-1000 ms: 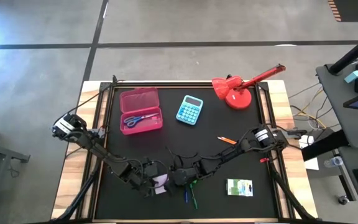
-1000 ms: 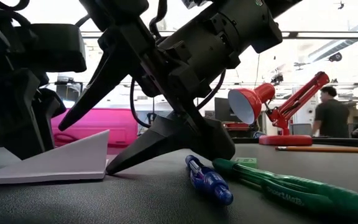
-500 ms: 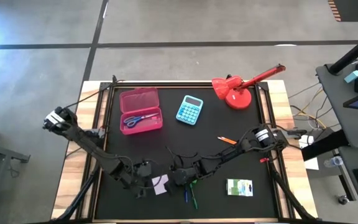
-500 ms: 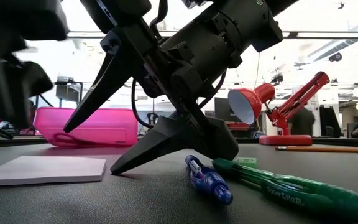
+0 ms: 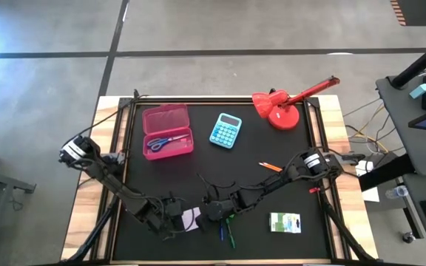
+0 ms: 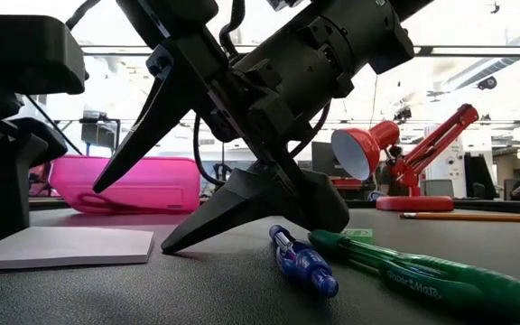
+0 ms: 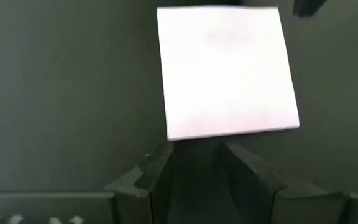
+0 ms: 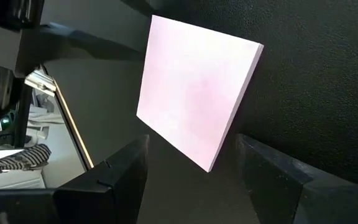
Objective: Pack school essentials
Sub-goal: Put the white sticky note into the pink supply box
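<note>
A pale pink square paper note pad (image 5: 191, 218) lies flat on the black table mat (image 5: 257, 185) near the front edge, left of centre. The left gripper (image 7: 194, 165) sits just at its left edge with jaws apart and empty. The right gripper (image 8: 188, 165) sits just to its right, jaws spread wide, holding nothing. The pad is probably light, thin and slightly flexible, hard to lift off the mat, so it is best pinched across one raised edge. Being square, it has no clear long axis; its edges lie slightly askew to the table's sides.
</note>
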You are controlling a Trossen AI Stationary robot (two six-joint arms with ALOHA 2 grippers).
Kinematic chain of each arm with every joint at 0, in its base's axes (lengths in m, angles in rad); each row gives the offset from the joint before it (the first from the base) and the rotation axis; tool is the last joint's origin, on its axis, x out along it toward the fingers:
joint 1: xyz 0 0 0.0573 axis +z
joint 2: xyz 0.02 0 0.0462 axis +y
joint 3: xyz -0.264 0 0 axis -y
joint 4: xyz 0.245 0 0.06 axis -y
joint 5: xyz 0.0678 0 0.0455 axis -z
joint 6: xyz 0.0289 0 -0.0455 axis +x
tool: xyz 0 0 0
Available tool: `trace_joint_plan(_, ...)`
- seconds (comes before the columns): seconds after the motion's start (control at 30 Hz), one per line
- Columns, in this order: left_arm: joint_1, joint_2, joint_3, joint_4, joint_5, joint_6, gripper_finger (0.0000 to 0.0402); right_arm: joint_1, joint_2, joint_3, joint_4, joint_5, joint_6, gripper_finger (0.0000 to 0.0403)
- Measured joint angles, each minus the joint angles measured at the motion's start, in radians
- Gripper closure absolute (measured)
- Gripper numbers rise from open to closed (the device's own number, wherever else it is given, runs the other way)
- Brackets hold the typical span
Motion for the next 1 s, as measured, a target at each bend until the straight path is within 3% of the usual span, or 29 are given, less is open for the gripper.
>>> trace_joint_plan(0.27,0.005,0.004,-0.008,0.039,-0.059,0.004,0.0279,0.001,0.000,0.000,0.002,0.021,0.004,0.0174)
trace_joint_plan(1.0,0.012,0.003,-0.017,0.044,-0.073,0.001,0.0279,0.002,0.043,-0.002,0.145,0.066,0.018,0.0174)
